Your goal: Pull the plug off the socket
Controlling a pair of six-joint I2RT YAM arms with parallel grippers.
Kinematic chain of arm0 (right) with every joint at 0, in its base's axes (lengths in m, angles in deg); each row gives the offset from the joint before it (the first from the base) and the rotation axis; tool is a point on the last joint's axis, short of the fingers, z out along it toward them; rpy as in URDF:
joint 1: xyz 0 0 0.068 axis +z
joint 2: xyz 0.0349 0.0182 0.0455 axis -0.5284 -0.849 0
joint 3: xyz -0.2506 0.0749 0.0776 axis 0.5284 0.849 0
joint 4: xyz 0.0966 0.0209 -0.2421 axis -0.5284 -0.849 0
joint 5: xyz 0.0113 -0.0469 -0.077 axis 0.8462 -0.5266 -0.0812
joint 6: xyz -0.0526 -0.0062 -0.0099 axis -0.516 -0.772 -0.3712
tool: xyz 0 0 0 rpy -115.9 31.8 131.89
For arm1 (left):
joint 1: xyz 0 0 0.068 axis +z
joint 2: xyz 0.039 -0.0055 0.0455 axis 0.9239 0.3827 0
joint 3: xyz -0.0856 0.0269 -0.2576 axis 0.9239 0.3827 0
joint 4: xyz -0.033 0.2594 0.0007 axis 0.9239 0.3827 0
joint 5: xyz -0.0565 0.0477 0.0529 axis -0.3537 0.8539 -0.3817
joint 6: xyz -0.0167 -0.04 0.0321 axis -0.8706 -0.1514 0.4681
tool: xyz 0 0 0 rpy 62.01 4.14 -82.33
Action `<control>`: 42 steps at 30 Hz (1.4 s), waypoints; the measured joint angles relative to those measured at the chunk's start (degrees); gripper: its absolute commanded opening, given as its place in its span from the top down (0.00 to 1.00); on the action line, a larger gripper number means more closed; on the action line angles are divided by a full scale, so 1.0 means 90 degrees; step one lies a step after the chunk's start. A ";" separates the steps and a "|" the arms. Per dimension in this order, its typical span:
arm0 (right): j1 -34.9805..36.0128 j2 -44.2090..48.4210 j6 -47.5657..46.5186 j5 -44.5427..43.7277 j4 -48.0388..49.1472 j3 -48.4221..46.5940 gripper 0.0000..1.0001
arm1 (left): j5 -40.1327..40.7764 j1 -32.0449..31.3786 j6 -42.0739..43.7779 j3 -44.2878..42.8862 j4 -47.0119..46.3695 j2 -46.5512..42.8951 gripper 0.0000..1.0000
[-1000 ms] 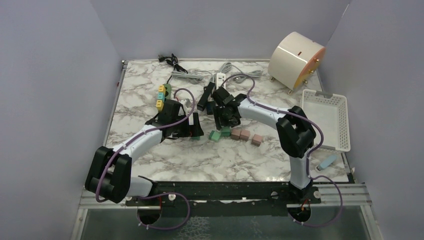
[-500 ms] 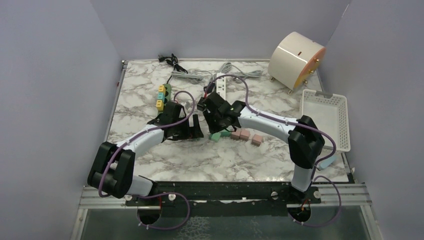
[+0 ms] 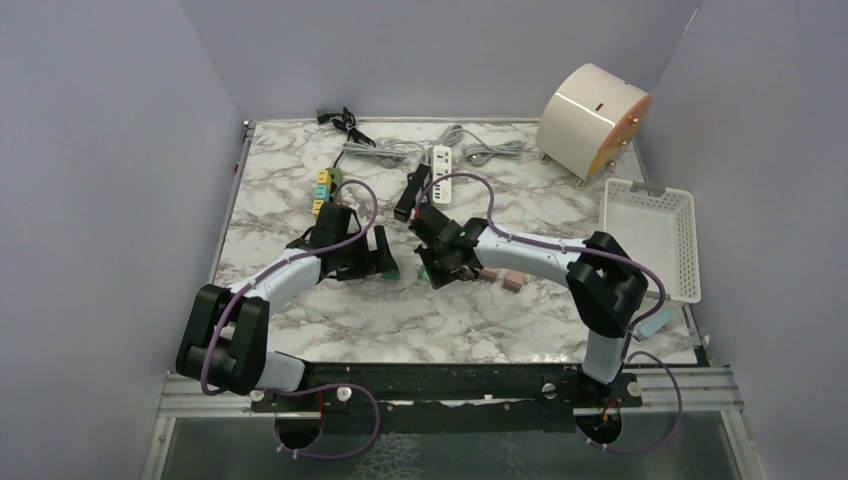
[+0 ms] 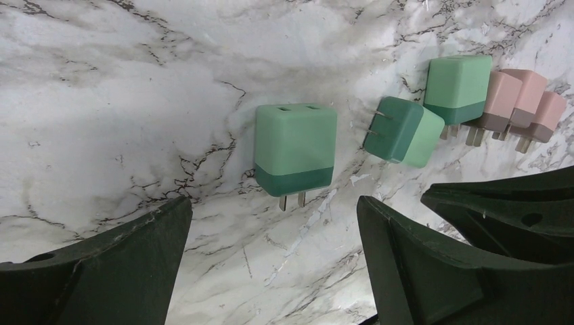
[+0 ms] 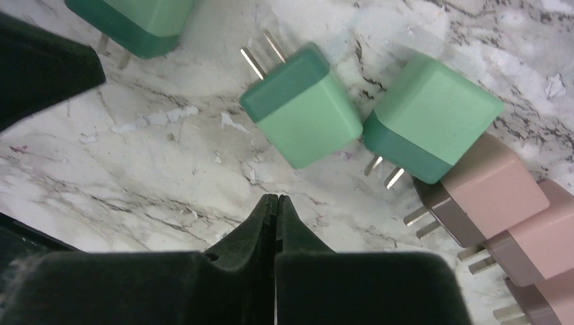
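A green socket strip (image 3: 327,190) lies at the left of the table with yellow and teal plugs (image 3: 321,184) seated in it. A white power strip (image 3: 440,160) lies further back. My left gripper (image 4: 271,227) is open just short of a loose green plug (image 4: 296,149) that lies with its prongs toward it. Beside it are two more green plugs (image 5: 301,105) (image 5: 430,115) and several pink plugs (image 5: 494,186). My right gripper (image 5: 276,201) is shut on nothing, its tips close to the green plugs. In the top view both grippers (image 3: 378,258) (image 3: 437,268) sit mid-table, apart from both strips.
A black adapter (image 3: 407,195) lies beside the white strip, with grey cables (image 3: 390,150) behind. A cream drum-shaped appliance (image 3: 592,115) stands at the back right and a white basket (image 3: 655,240) at the right edge. The right gripper's body (image 4: 504,203) crowds the left gripper's right finger.
My right gripper has closed and swung down from near the white strip to the loose green plugs. The left arm has shifted only slightly and stays open.
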 measured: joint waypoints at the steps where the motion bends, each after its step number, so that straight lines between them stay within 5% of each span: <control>1: 0.0000 -0.0036 -0.0005 0.0002 -0.0002 -0.0053 0.98 | -0.0010 0.0019 0.0000 0.0000 0.0000 0.0000 0.06; 28: -0.0102 -0.1263 -0.0481 -0.0537 -0.0248 -0.1273 0.99 | -0.0138 0.0253 0.0061 0.0000 0.0061 -0.0022 0.08; 36: -0.0102 -0.1426 -0.0563 -0.1008 -0.0452 -0.1642 0.97 | -0.0158 0.0255 0.0019 0.0000 0.0090 -0.0022 0.24; 38: -0.0102 -0.1396 -0.0583 -0.1112 -0.0505 -0.1649 0.87 | -0.0194 0.0255 -0.0029 0.0002 0.0046 -0.0019 0.25; 39: -0.0102 -0.1367 -0.0593 -0.1137 -0.0510 -0.1639 0.74 | -0.0209 0.0255 -0.0049 0.0012 0.0010 -0.0019 0.25; 42: -0.0146 -0.1161 -0.0442 -0.1137 -0.0498 -0.1620 0.04 | -0.0236 0.0255 -0.0075 0.0039 -0.0029 -0.0017 0.25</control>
